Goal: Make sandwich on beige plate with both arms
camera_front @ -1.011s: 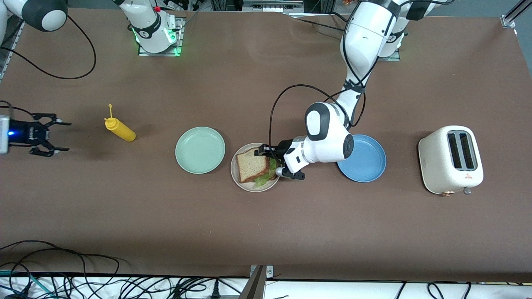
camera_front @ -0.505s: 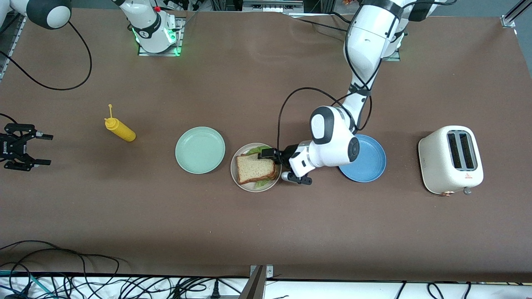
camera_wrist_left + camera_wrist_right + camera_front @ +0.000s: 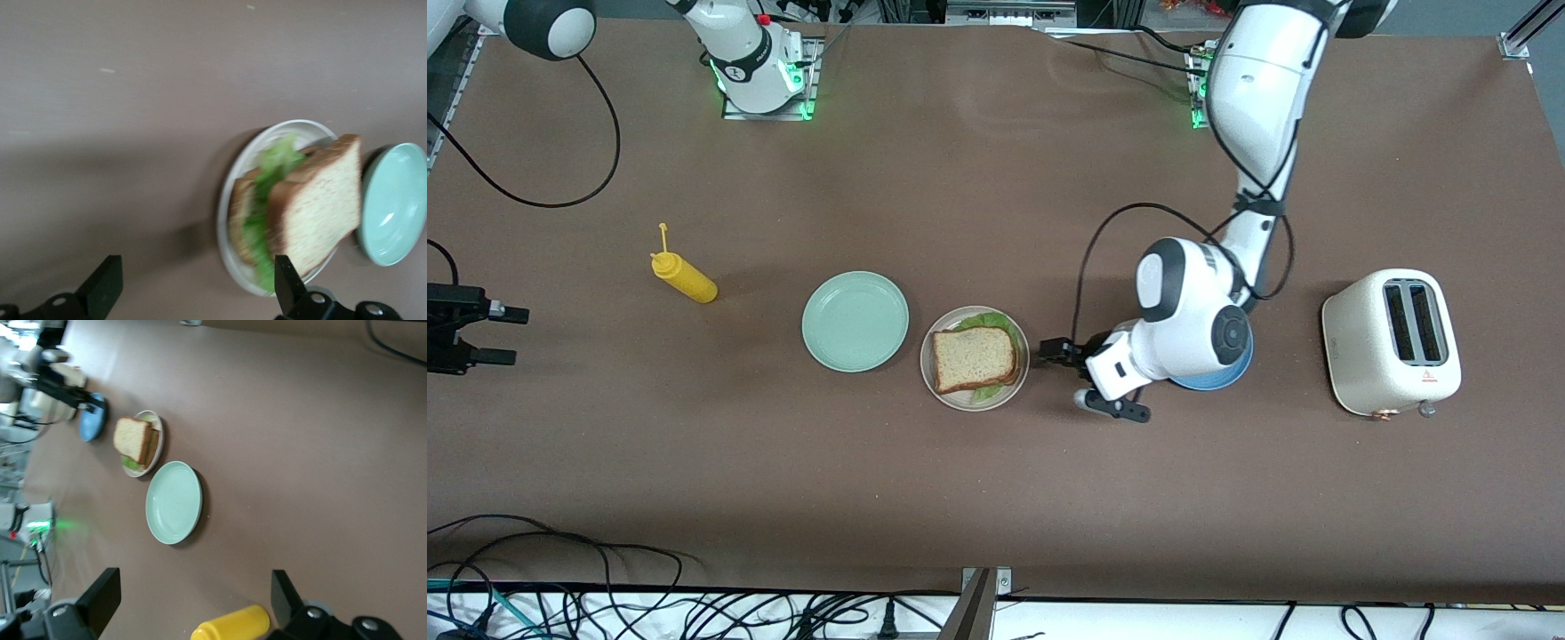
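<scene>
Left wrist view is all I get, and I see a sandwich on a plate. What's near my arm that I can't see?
Observer: A blue plate, partly hidden under the left arm. The left gripper, jaws open, hangs over the table between it and the beige plate.
Operator: Is there something to toast bread?
Observer: Yes, a cream toaster stands toward the left arm's end of the table.
Operator: Where's the other arm?
Observer: The right gripper, jaws open, waits at the right arm's end of the table. A yellow squeeze bottle lies roughly between it and the mint-green plate.
</scene>
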`<state>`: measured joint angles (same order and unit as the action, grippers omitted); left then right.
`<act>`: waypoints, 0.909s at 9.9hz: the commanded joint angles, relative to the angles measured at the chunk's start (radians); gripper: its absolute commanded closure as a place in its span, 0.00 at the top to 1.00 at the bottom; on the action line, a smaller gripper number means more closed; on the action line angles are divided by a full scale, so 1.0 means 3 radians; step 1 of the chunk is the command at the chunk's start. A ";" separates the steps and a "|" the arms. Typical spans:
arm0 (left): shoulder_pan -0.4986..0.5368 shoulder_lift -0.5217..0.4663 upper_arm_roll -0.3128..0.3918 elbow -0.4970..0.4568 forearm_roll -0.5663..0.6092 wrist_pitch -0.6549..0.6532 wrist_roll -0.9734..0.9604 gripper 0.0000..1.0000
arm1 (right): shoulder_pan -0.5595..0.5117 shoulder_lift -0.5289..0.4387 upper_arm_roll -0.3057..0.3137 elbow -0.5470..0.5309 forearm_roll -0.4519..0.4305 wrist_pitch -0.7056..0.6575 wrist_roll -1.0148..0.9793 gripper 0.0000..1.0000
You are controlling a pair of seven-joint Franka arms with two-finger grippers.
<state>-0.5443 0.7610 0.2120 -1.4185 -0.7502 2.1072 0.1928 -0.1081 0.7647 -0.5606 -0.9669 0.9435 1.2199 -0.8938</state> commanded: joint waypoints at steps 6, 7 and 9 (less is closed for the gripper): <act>0.0852 -0.0562 -0.0001 -0.0022 0.1885 -0.1086 -0.0050 1.00 | 0.0299 -0.0345 -0.0023 0.0007 -0.0737 0.0249 0.1317 1.00; 0.0939 -0.0624 -0.0001 -0.0027 0.2024 -0.1133 -0.0050 1.00 | 0.0304 -0.0340 -0.0023 0.0007 -0.0737 0.0249 0.1343 1.00; 0.1006 -0.0772 0.0024 -0.0022 0.2265 -0.1347 -0.0060 1.00 | 0.0350 -0.0345 -0.0049 0.0007 -0.0772 0.0249 0.1363 1.00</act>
<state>-0.2559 0.5790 0.2231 -1.4162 -0.1258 1.7480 0.1852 -0.0191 0.6763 -0.5733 -0.9600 0.7384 1.2903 -0.5051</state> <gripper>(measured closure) 0.000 0.000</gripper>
